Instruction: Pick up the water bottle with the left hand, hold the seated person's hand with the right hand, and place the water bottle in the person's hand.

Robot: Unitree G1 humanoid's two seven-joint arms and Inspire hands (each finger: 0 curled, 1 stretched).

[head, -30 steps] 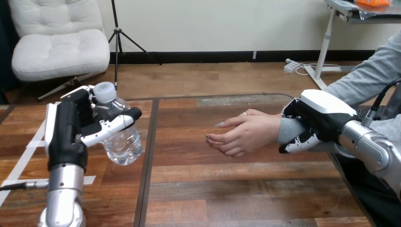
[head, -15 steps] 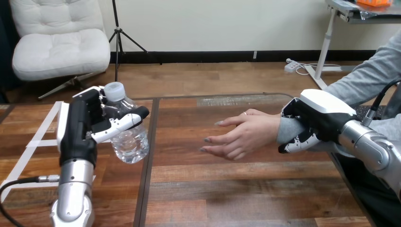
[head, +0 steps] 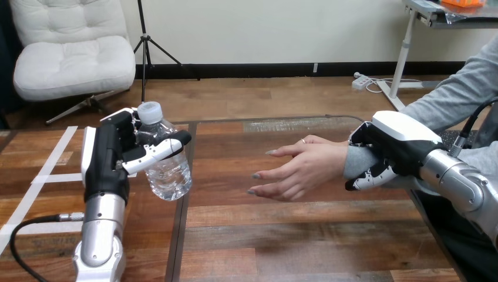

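A clear water bottle (head: 168, 167) with a white cap is lifted above the table at the left, tilted a little. My left hand (head: 114, 155) is shut on it, thumb across its front. The person's hand (head: 296, 167) reaches in from the right over the table's middle, pointing left, fingers spread and relaxed. My right hand (head: 390, 150) is curled round the person's wrist in its grey sleeve, fingertips showing under it. A gap of bare table separates the bottle from the person's fingertips.
The wooden table (head: 282, 235) has a dark seam running front to back just below the bottle. White tape strips (head: 44, 176) mark its left part. A black cable (head: 23, 232) trails from my left forearm.
My left hand has carried the bottle to the right, toward the person's hand. The person's fingers have opened and spread a little. My right hand has stayed on the wrist.
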